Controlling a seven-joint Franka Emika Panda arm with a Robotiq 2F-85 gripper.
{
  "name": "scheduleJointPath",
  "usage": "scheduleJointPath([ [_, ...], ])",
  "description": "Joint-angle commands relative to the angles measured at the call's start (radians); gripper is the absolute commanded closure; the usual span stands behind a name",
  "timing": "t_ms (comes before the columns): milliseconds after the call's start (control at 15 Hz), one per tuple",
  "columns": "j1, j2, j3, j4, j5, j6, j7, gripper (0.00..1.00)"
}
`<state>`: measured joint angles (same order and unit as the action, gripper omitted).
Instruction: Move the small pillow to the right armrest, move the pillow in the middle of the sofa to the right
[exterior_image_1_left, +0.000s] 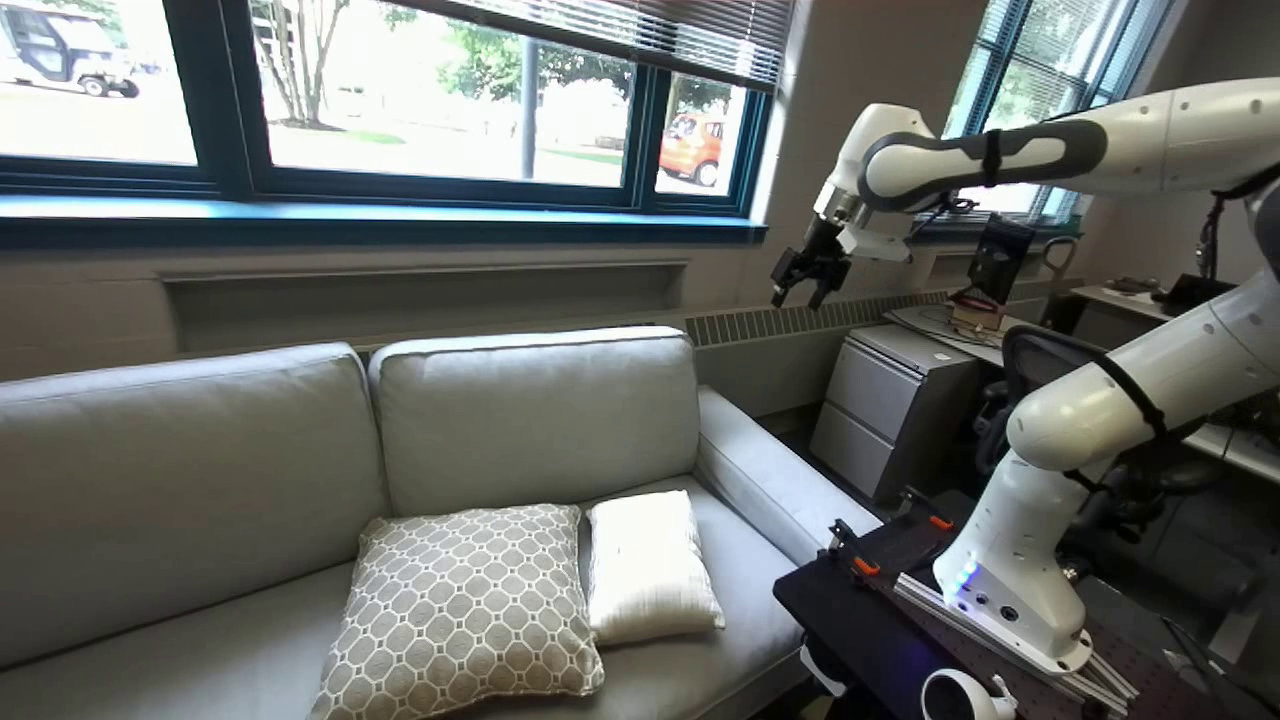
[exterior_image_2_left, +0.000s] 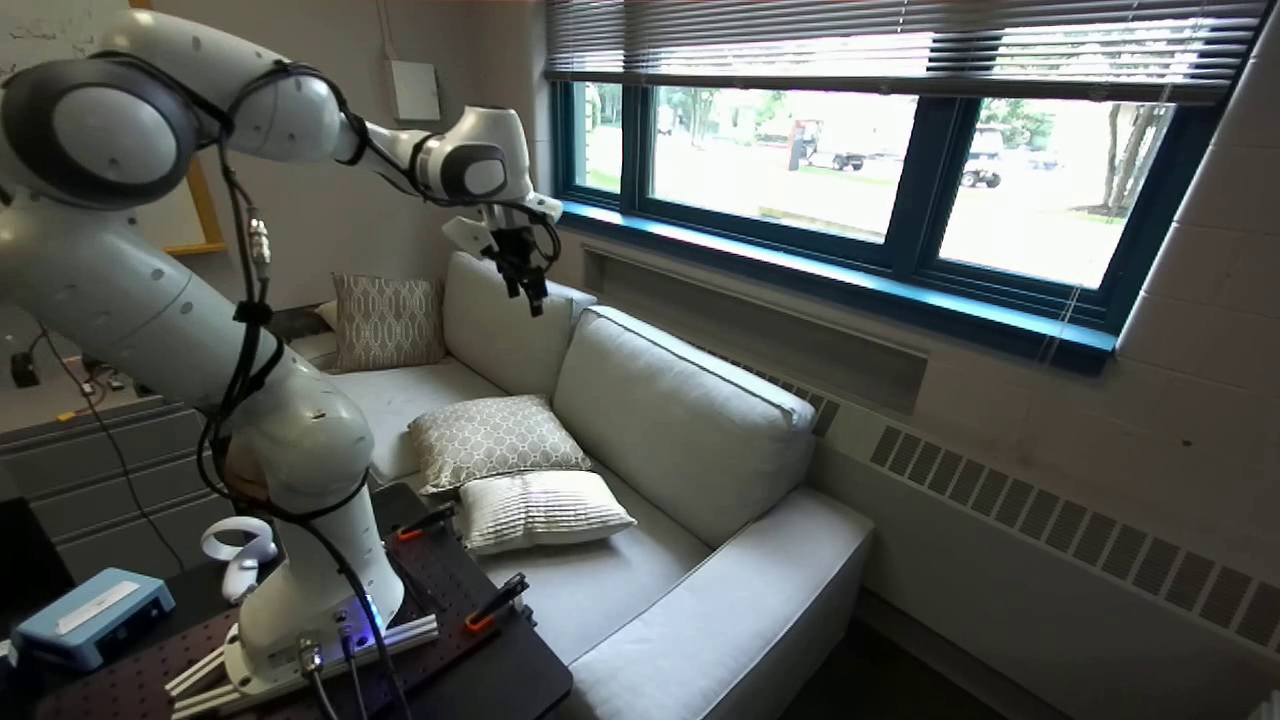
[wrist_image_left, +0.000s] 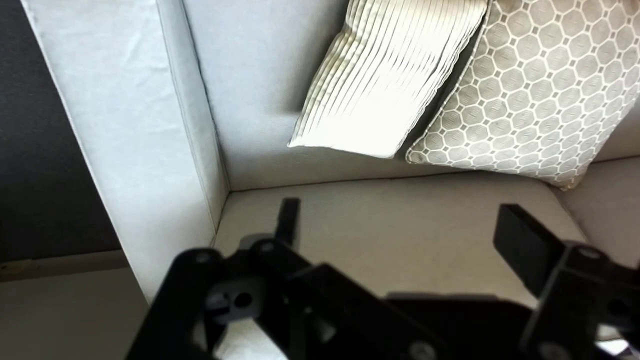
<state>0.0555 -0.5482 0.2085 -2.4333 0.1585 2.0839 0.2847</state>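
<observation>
Here I've got my black two-fingered gripper (wrist_image_left: 399, 205) spread wide above the light-grey fabric sofa (exterior_image_1_left: 545, 420) — small white ribbed pillow (exterior_image_1_left: 650, 565) just beside the larger beige honeycomb-patterned pillow (exterior_image_1_left: 470, 600).

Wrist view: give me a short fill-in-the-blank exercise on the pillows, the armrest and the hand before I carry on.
Of the small pillow and the patterned pillow, the ___ one lies nearer the armrest.
The small pillow is ___ (on or off) the armrest.
The hand is ___ (open or shut).
Missing words: small; off; open.
</observation>
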Motion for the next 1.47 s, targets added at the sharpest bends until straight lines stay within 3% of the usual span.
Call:
scheduleJointPath([
  [0,-0.013,0.253,-0.035,0.064,0.004,0.136,-0.011,0.0],
  [267,0.001,0.508,-0.073,0.142,0.029,0.199,-0.021,0.0],
  [600,0.007,0.776,-0.093,0.318,0.029,0.157,-0.017,0.0],
  [933,-0.008,0.977,-0.127,0.478,0.036,0.115,-0.031,0.0],
  [1400,-0.039,1.255,-0.155,0.718,0.04,0.141,-0.097,0.0],
])
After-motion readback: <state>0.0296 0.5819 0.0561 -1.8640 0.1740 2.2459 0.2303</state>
